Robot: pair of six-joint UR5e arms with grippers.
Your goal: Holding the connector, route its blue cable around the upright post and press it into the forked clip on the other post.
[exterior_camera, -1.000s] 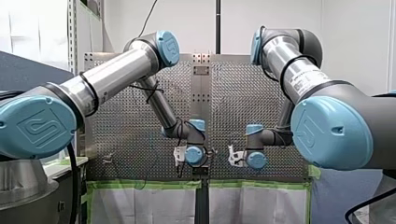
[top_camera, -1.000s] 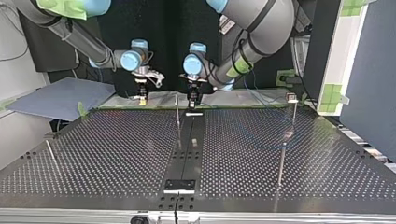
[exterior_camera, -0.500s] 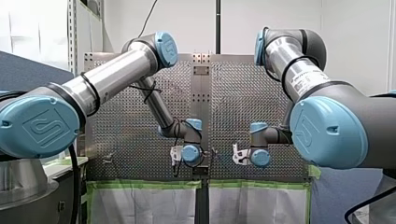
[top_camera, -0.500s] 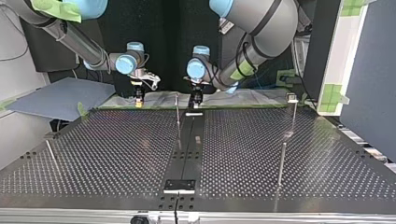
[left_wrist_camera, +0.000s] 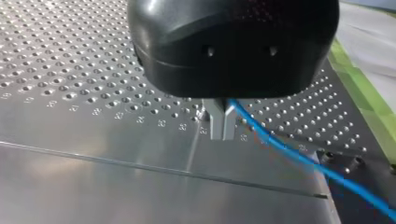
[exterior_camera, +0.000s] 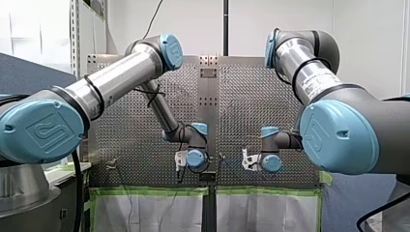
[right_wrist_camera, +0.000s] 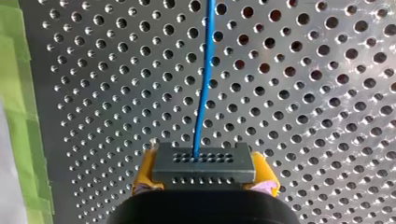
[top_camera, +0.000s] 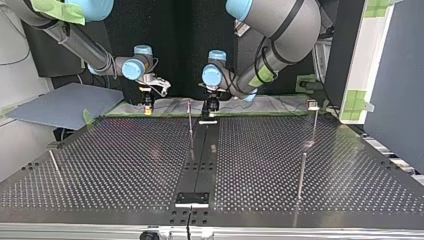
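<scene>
bench (top_camera: 125,160) middle: wide open room | thin post (top_camera: 190,120): upright between left gripper (top_camera: 208,115) and right gripper (top_camera: 147,107), near far edge, bars the direct way across | clip post (top_camera: 315,120) and short post (top_camera: 301,172): at top view's right, well apart from both | cable (right_wrist_camera: 204,84): runs straight ahead from connector (right_wrist_camera: 203,165) in right gripper

Left end effector (top_camera: 209,115) and right end effector (top_camera: 146,109) slightly farther apart than before

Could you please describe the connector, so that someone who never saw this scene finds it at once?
Over the perforated table, find my right gripper with yellow pads. Between the pads sits the connector, a dark block with rows of small holes. Only it has the blue cable coming out.
</scene>
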